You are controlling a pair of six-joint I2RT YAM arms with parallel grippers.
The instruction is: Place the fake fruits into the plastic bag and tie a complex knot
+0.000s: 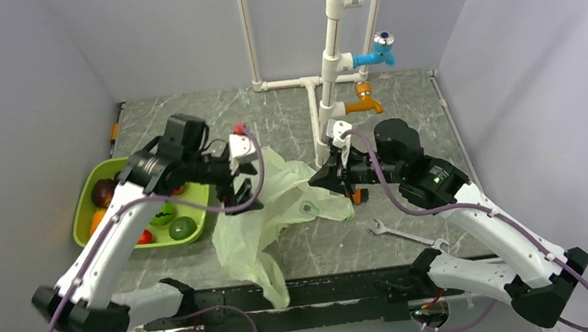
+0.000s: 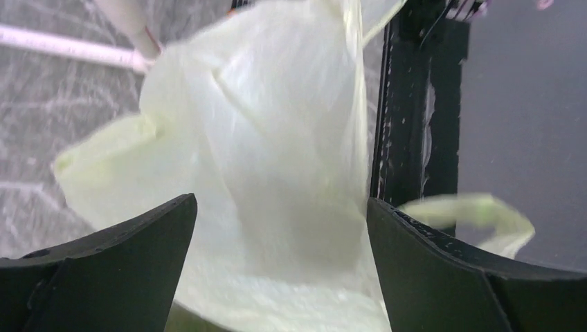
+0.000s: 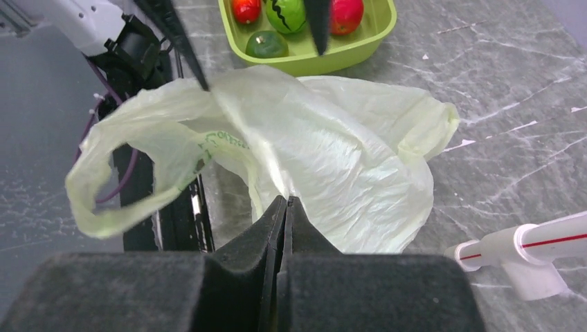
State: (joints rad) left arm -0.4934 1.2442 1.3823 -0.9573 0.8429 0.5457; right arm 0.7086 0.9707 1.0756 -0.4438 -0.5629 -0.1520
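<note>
Zero fruits bagged so far, folks! The fake fruits (image 1: 182,227) all sit in the lime-green tray (image 1: 83,209) at the left of the table (image 1: 437,143). I can make out a maroon one, an orange one, red ones, a striped green and a dark green, and none shows through the film. The plastic bag (image 1: 279,209) lies crumpled mid-table just beside that tray, one end spilling over the near edge, one loop handle hanging free, and its mouth not spread.

Left gripper (image 2: 280,211) hovers right over the bag with its jaws standing wide apart, holding nothing. Right gripper (image 3: 285,207) has its jaws pressed tight together at the bag's right-hand edge, and that looks to me like a pinch on the thin film.

A wrench (image 1: 397,232) lies off to the right, well apart from the action.

So by my read, this is the opening stage: get the bag open. Loading every fruit and tying the whole knot are yet to come.
</note>
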